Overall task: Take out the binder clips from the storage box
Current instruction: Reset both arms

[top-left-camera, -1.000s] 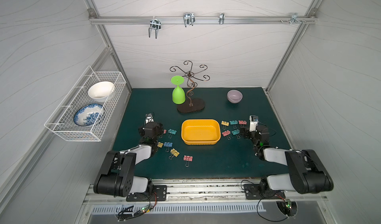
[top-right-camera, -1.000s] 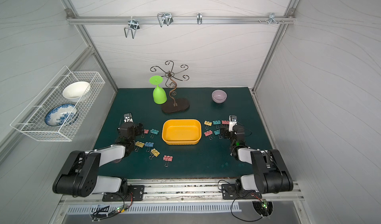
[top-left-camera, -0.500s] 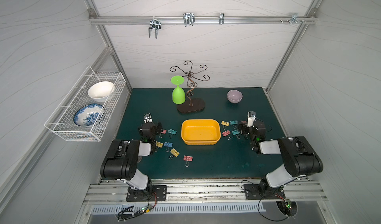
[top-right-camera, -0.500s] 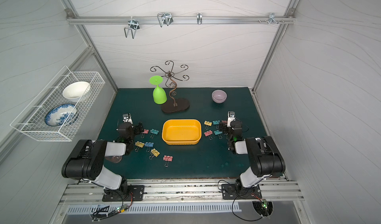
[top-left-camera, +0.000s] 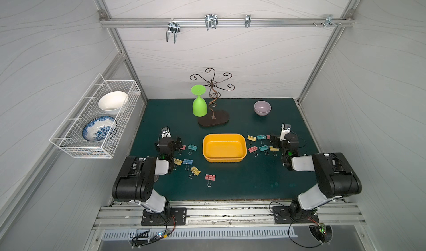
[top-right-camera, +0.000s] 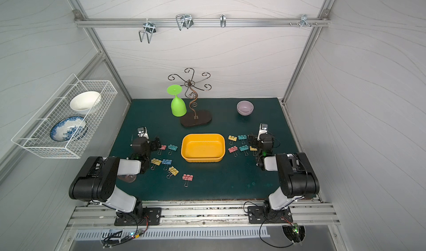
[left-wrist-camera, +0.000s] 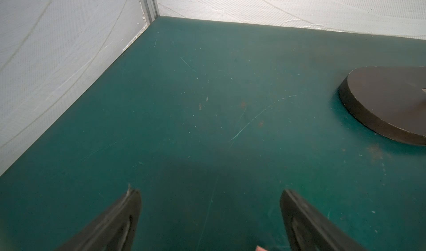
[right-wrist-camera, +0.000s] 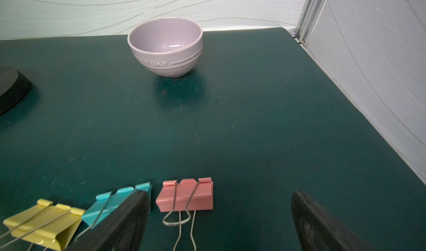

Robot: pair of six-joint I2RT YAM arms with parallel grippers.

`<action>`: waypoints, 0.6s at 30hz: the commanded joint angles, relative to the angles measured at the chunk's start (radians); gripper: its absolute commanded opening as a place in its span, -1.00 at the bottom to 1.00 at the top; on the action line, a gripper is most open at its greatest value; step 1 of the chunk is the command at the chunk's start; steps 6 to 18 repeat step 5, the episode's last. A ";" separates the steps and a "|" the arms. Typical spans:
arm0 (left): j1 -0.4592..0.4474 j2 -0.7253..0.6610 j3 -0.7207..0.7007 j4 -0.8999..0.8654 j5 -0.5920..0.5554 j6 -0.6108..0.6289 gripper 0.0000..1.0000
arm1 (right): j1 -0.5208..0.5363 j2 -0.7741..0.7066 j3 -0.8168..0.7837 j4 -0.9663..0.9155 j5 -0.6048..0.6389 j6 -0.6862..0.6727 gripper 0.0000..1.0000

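The storage box (top-left-camera: 224, 148) sits in the middle of the dark green mat (top-left-camera: 242, 183), and from where I stand its yellow-orange floor looks bare. The binder clips (top-left-camera: 192, 147) lie out on the mat on both sides of it: six scattered to the left, between the box and the left arm, and six more in two short rows to the right (top-left-camera: 252, 149). The left gripper (left-wrist-camera: 210, 193) is low over the mat beside the left-hand clips, its jaws spread wide with only green mat between them; the dark base of the wire stand (left-wrist-camera: 389, 102) lies off to one side. The right gripper (right-wrist-camera: 220, 195) is spread wide too and grips nothing. A pink clip (right-wrist-camera: 184, 198) lies flat on the mat between its fingers, closer to one of them, while a teal clip (right-wrist-camera: 108, 204) is half hidden behind that finger and a yellow clip (right-wrist-camera: 43, 222) lies just beyond. The lilac bowl (right-wrist-camera: 166, 46) stands upright farther back.
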 commanded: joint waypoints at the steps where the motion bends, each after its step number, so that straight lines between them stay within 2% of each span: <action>1: 0.004 -0.004 0.025 0.050 0.005 -0.005 0.97 | -0.001 0.002 0.007 -0.019 0.014 0.014 0.98; 18: 0.004 -0.003 0.025 0.050 0.005 -0.005 0.97 | 0.001 -0.002 0.002 -0.012 0.014 0.012 0.98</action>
